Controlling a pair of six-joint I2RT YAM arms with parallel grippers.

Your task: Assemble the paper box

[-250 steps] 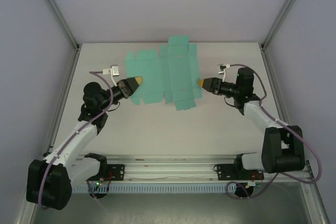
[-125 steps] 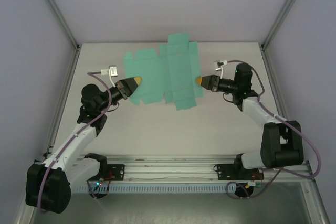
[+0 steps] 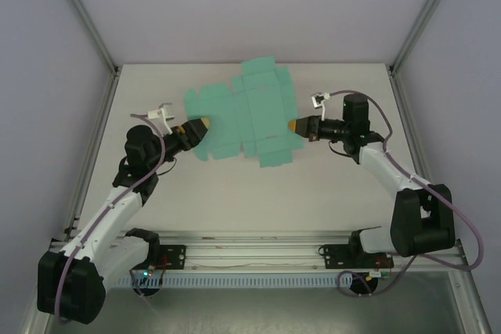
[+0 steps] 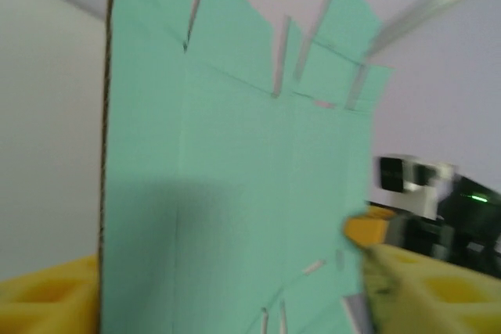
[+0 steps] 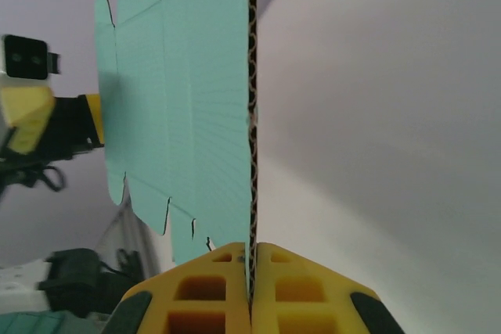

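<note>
The paper box (image 3: 246,115) is a flat teal die-cut sheet with flaps and slits, raised off the white table. My right gripper (image 3: 295,127) is shut on its right edge. In the right wrist view the sheet (image 5: 180,99) stands edge-on, rising from between the closed yellow fingers (image 5: 251,252). My left gripper (image 3: 202,124) is at the sheet's left edge. In the left wrist view its yellow fingers (image 4: 47,295) are spread wide and the sheet (image 4: 235,193) passes between them. The right gripper's yellow tip (image 4: 366,230) shows at the sheet's right edge.
The white table (image 3: 235,193) stretches bare in front of the sheet. Grey walls and aluminium posts (image 3: 86,21) enclose the back and sides. A metal rail (image 3: 250,252) with the arm bases runs along the near edge.
The sheet was already raised off the table; now my right gripper has shut on its right edge. The left wrist has rolled and its fingers have opened around the sheet's left edge.
</note>
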